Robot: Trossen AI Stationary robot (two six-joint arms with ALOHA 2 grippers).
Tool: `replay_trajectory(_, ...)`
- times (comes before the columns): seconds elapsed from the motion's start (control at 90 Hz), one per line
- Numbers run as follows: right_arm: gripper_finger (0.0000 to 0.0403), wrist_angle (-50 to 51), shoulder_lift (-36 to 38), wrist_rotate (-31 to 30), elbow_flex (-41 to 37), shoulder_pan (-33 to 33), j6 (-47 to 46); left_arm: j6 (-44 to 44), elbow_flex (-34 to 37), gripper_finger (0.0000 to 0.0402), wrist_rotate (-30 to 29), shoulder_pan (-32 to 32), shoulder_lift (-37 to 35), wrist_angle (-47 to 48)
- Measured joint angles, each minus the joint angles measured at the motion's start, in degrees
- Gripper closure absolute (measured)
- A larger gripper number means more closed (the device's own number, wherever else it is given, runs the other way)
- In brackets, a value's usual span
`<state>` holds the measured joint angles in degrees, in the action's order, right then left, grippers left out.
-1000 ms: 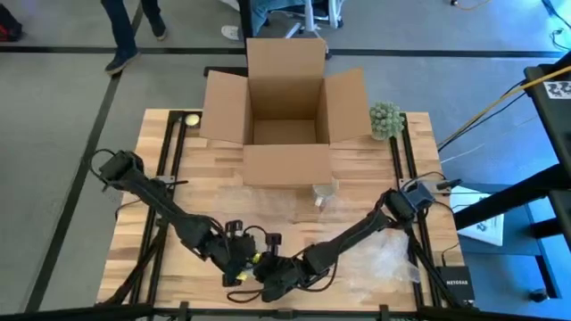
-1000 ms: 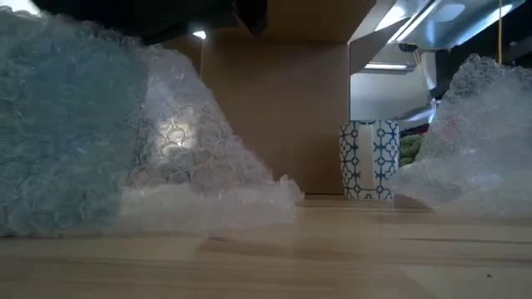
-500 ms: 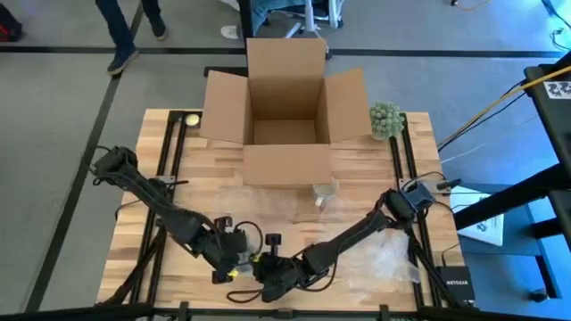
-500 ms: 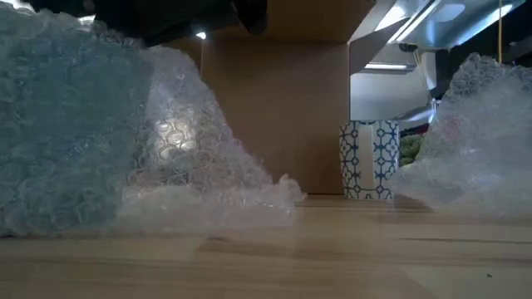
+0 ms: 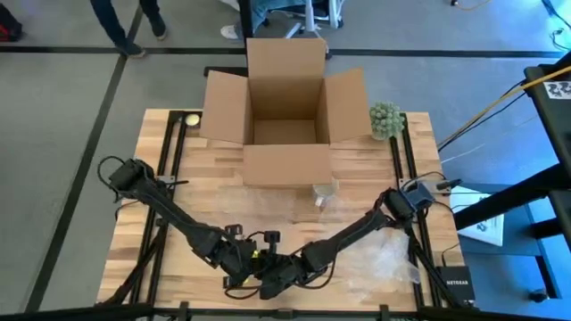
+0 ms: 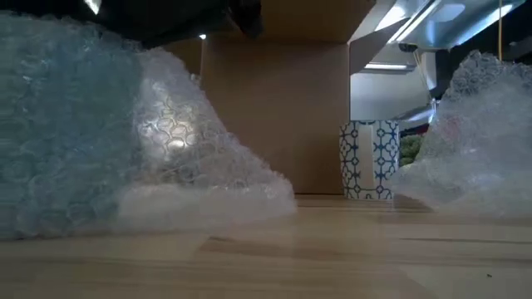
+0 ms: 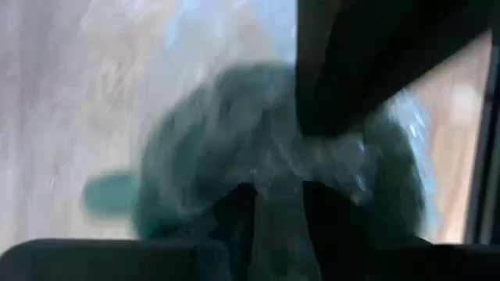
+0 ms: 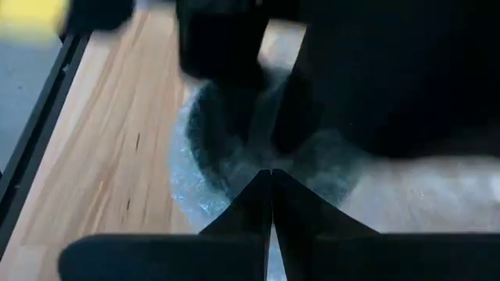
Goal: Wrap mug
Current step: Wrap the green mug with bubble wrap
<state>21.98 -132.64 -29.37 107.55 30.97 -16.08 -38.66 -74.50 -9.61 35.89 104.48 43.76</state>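
Both grippers met at the near edge of the tabletop [image 5: 178,169], well in front of the cardboard box [image 5: 285,111], which sat open at the far middle. Left gripper [image 5: 252,267] came in from the box's left-front side, right gripper [image 5: 275,278] from its right-front side, the two nearly touching. Between them sat a dark teal mug [image 7: 234,156] covered in bubble wrap [image 6: 100,141], well in front of the box. Right wrist view: right fingers [image 8: 293,226] pressed together, tips meeting at the wrap; whether they pinched wrap, could not tell. Left wrist view: left fingers [image 7: 234,226] slightly apart against the wrapped mug; grip unclear. Second loose sheet of bubble wrap [image 5: 384,259] lay to the box's right-front, near the right arm. A blue-and-white patterned cup [image 6: 370,159] stood just in front of the box's right front corner. A green spiky ball [image 5: 385,119] sat just right of the box, a small pale ball [image 5: 191,119] just left of it.
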Motion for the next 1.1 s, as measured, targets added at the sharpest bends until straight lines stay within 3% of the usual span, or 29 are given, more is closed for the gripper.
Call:
replay_trajectory(0.233, 0.0402, 0.0, 0.0, 0.3, 0.0, 0.0, -0.1, 1.2, -0.1, 0.0304, 0.2, -0.6, 2.1, -0.8)
replay_trajectory(0.611, 0.0402, 0.1, 0.0, 1.5, 0.1, 0.0, -0.1, -1.6, 0.3, 0.0304, 0.7, 1.0, -7.9, 2.6)
replay_trajectory(0.878, 0.0402, 0.0, 0.0, 1.6, 0.1, 0.0, -0.1, 0.6, 0.3, 0.0304, -8.1, 0.7, -10.1, 2.4)
replay_trajectory(1.1, 0.0402, 0.0, 0.0, 1.5, 0.1, 0.0, -0.1, 1.9, 0.2, 0.0304, -7.6, -0.1, -6.2, 0.6)
